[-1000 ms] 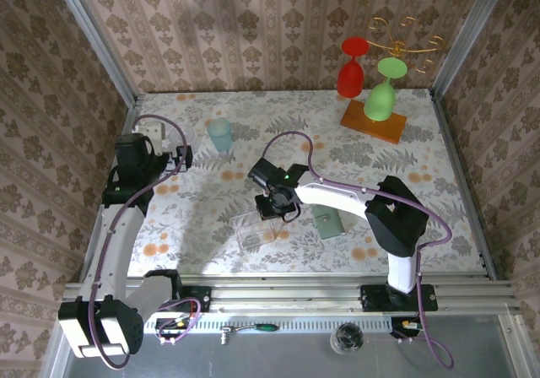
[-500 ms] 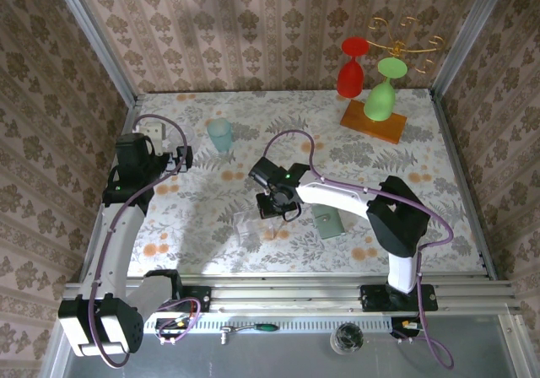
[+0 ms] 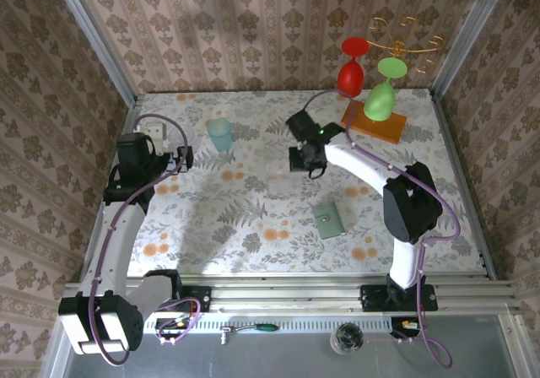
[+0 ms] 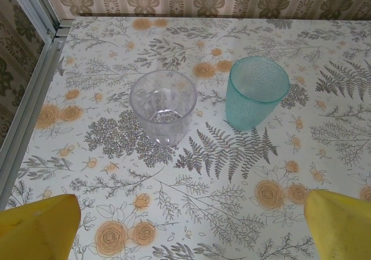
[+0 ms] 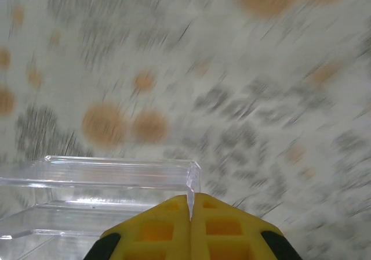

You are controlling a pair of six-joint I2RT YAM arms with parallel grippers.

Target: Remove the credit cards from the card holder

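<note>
Card holder (image 3: 327, 220): one; one clear cup (image 4: 163, 105), one teal cup (image 4: 257, 91), one clear box (image 5: 104, 179).

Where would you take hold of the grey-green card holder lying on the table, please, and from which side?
Probably from straight above. The card holder lies flat on the table with bare surface all round, so nothing offers a hold from the side. Span its narrower width, one finger on each long edge. The right gripper is shut on the clear box.
</note>
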